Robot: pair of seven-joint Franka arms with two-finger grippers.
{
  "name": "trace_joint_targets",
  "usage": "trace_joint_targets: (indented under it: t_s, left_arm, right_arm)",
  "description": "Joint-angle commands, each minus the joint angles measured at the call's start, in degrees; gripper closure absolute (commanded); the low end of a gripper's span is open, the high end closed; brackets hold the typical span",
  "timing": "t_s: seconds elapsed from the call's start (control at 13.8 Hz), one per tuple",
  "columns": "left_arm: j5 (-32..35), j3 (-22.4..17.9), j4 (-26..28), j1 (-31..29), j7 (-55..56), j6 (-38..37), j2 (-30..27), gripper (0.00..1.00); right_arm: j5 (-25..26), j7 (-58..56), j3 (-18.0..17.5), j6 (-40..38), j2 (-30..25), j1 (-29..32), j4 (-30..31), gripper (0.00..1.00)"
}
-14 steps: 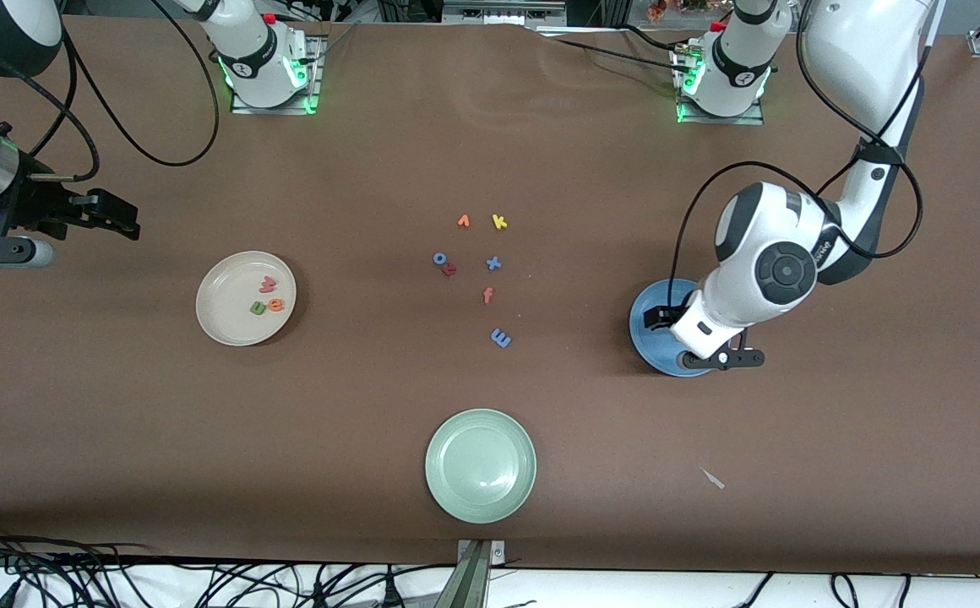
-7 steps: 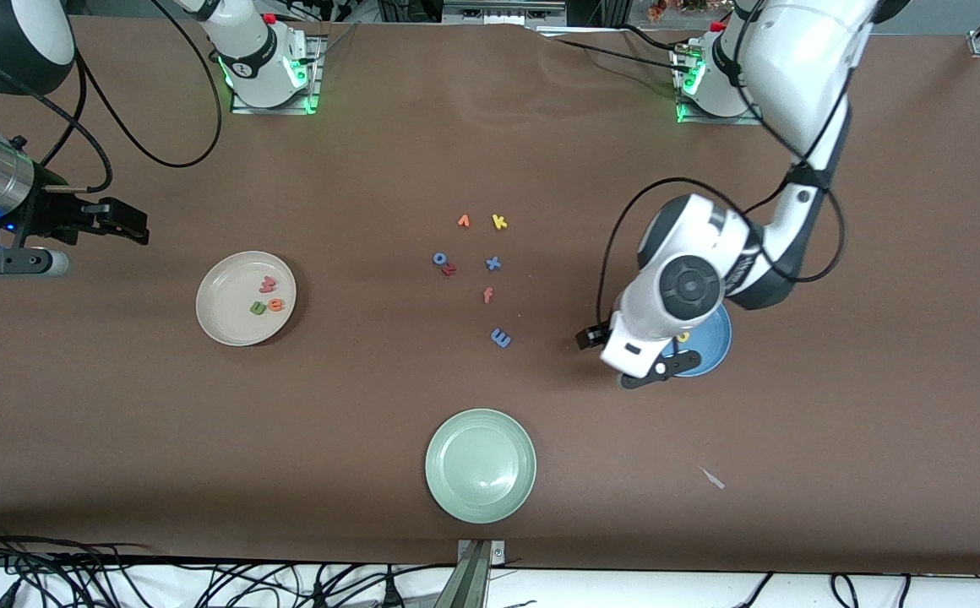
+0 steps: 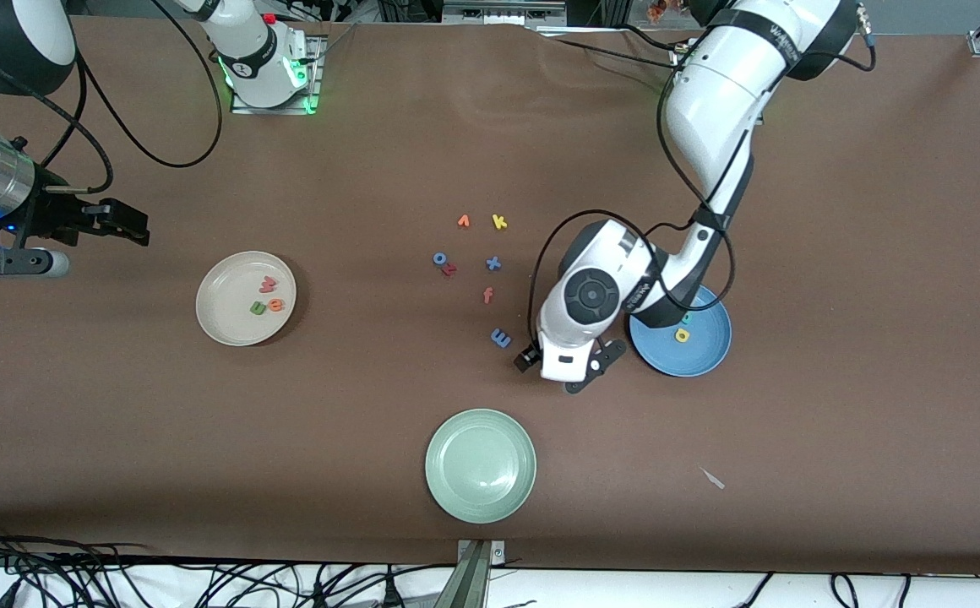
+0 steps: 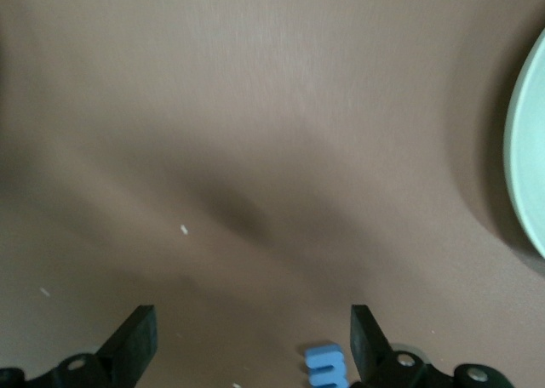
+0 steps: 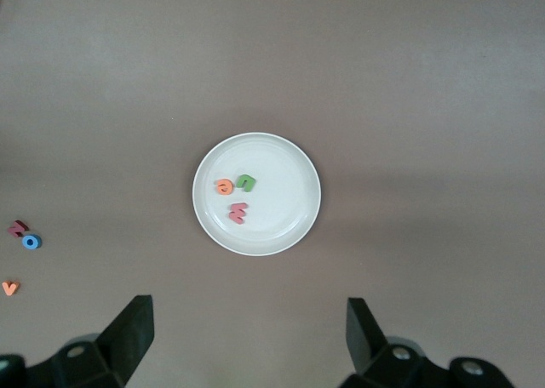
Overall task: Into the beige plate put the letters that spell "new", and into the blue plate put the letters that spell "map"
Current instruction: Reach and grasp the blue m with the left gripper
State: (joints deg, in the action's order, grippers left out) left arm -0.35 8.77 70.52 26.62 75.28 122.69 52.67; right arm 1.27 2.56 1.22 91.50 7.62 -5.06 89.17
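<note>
Front view: blue m (image 3: 500, 339) lies on the desk beside the wide, empty left end effector (image 3: 564, 372); yellow a (image 3: 683, 335) sits in the blue plate (image 3: 705, 355). Right wrist view: the wide right end effector (image 5: 247, 341) hangs over desk near the beige plate (image 5: 281, 231) holding n, e, w.

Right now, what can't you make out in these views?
- Blue plate: front view, the left arm covers part of it; a yellow a shows, and the teal letter beside it is half hidden.
- Left claw: front view, mostly under its own wrist; the wrist view shows it open by the blue m.
- Pale green plate: left wrist view, cut by the frame edge.
- Right claw: open, fingers cropped.
</note>
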Motion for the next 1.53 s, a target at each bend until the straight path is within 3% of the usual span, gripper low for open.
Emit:
trace_joint_targets:
  t_s: [0.0,0.44,0.58,0.95,1.16,1.31,1.45]
  left_arm:
    - [0.4,-0.4,-2.7,1.9,6.2,0.1,1.6,0.00]
    - [-0.3,-0.4,-2.7,4.4,14.6,3.7,3.0,0.00]
    - [-0.3,-0.4,-2.7,5.0,15.3,7.6,4.0,0.00]
    - [-0.2,-0.4,-2.2,5.8,15.2,7.8,4.7,0.05]
    - [-0.2,-0.5,-1.5,6.3,15.3,7.8,4.9,0.33]
    - [-0.2,-0.4,-1.6,6.3,15.1,7.8,5.0,0.60]
    - [-0.2,-0.5,-1.5,6.3,14.9,7.8,5.2,0.75]
  right_arm:
    - [-0.8,0.2,-0.7,0.2,-0.3,0.8,0.4,0.00]
    - [-0.8,-0.3,-0.6,-0.1,-0.3,0.8,0.5,0.00]
    - [-0.8,-0.4,-0.5,-0.1,-0.3,0.8,0.5,0.00]
    - [-0.9,-0.5,-0.5,-0.1,-0.2,0.8,0.5,0.00]
    - [-0.9,-0.5,-0.5,-0.2,-0.2,0.9,0.5,0.00]
    - [-0.9,-0.5,-0.5,-0.2,-0.2,0.9,0.5,0.00]
    - [-0.9,-0.5,-0.5,-0.3,-0.2,0.9,0.5,0.00]
